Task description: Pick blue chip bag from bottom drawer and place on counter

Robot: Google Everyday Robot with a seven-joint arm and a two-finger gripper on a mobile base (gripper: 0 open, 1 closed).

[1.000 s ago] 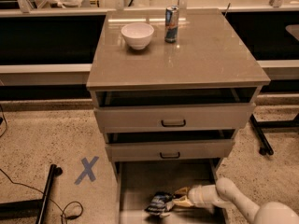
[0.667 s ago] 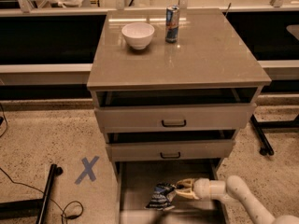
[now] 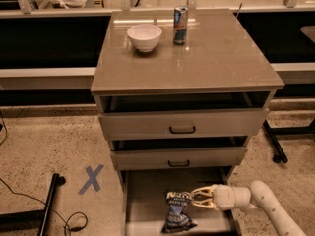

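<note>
The blue chip bag, dark blue foil with white lettering, hangs lengthwise over the floor of the open bottom drawer. My gripper reaches in from the right and is shut on the bag's upper right edge. My white arm runs off to the lower right. The glossy grey-brown counter tops the cabinet above.
A white bowl and a slim blue-silver can stand at the back of the counter. The two upper drawers are pulled out slightly above the bottom one. A blue X marks the floor at left, near a black stand leg.
My gripper has moved well up with the bag. The bag, crumpled on the drawer floor before, now hangs stretched out from my fingers.
</note>
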